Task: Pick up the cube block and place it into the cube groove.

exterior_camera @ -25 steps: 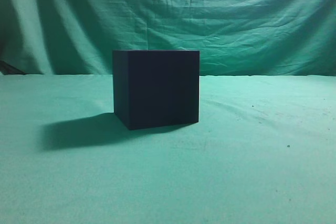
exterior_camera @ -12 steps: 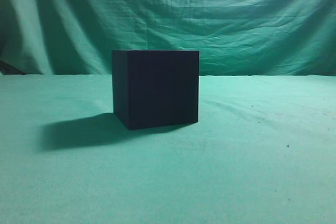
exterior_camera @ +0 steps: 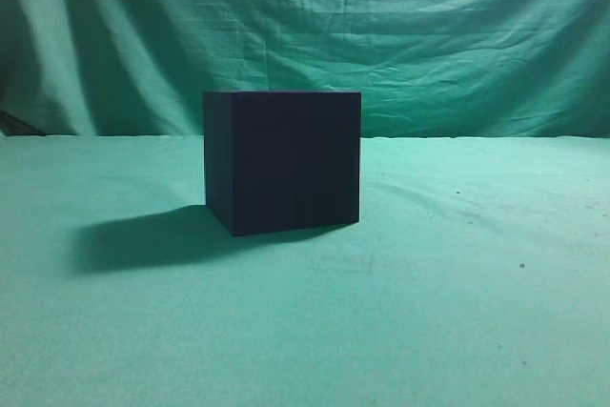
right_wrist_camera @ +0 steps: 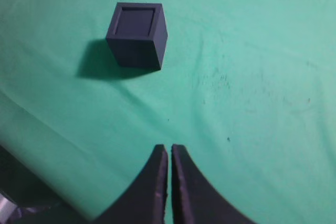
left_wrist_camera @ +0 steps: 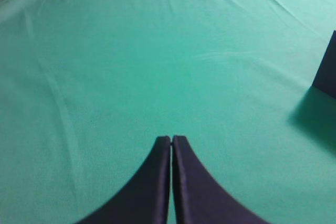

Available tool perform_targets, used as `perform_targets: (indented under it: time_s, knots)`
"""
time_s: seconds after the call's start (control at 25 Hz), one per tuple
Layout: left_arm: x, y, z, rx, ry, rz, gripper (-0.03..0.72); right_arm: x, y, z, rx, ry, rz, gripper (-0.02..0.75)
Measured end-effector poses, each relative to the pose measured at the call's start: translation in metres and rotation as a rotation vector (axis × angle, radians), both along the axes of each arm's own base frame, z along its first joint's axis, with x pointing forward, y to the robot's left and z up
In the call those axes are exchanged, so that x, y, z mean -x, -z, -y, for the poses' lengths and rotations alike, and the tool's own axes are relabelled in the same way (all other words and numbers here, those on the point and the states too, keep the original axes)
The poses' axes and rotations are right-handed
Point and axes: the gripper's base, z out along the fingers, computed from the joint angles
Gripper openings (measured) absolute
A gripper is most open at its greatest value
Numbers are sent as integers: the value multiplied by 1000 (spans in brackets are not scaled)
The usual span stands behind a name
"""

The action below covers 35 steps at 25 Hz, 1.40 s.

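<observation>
One large dark navy-black box, the cube groove [exterior_camera: 283,161], stands on the green cloth at the middle of the exterior view. In the right wrist view it [right_wrist_camera: 137,35] sits at the upper left, and its top shows a thin rim around a dark square. I cannot tell what fills that square. Its edge shows at the far right of the left wrist view [left_wrist_camera: 327,66]. No separate small cube block is in view. My left gripper [left_wrist_camera: 171,139] is shut and empty over bare cloth. My right gripper [right_wrist_camera: 169,148] is shut and empty, well short of the box. Neither gripper shows in the exterior view.
A green cloth [exterior_camera: 457,312] covers the table, and a green drape [exterior_camera: 429,35] hangs behind it. The table's edge runs across the lower left of the right wrist view [right_wrist_camera: 37,174], with dark space beyond it. The box casts a shadow to its left [exterior_camera: 143,240].
</observation>
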Motion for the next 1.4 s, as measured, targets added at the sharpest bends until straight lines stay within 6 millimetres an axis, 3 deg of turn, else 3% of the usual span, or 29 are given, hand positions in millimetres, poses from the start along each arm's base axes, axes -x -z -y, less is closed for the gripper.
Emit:
perform_targets:
  time_s: [0.4, 0.56, 0.76, 0.92, 1.16, 1.4]
  knots:
    - [0, 0, 0, 0, 0, 0, 0, 4, 29, 5, -80, -89, 282, 0]
    - [0, 0, 0, 0, 0, 0, 0, -1, 51, 7, -134, 37, 409, 0]
    - [0, 0, 0, 0, 0, 0, 0, -6, 95, 13, -144, 260, 540, 0]
    - [0, 0, 0, 0, 0, 0, 0, -10, 135, 18, -125, 414, 552, 0]
    - [0, 0, 0, 0, 0, 0, 0, -16, 181, 21, -120, 557, 427, 0]
    - [0, 0, 0, 0, 0, 0, 0, -17, 188, 23, -109, 606, 408, 0]
